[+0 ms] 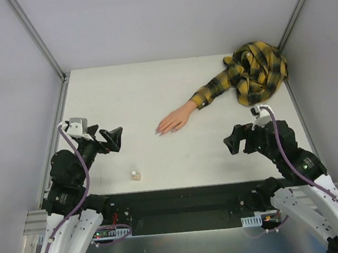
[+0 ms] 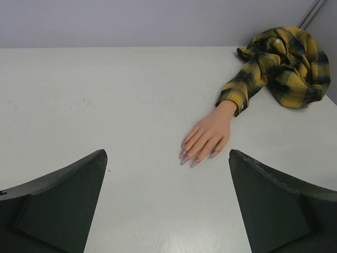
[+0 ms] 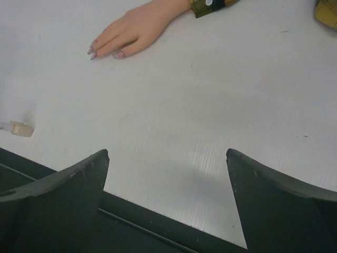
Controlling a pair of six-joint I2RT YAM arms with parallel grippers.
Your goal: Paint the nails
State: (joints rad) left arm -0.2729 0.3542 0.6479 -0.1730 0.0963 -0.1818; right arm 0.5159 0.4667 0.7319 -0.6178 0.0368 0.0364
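Observation:
A peach mannequin hand lies palm down on the white table, its fingers pointing left and toward me. Its pale lilac-pink nails tip the fingers; they show in the left wrist view and in the right wrist view. A yellow-black plaid sleeve runs to a bunched heap at the back right. My left gripper is open and empty at the left, well short of the hand. My right gripper is open and empty near the front edge, right of the hand.
A small beige bottle stands near the table's front edge, between the arms; it also shows in the right wrist view. Grey walls with metal posts enclose the table. A black rail runs along the front edge.

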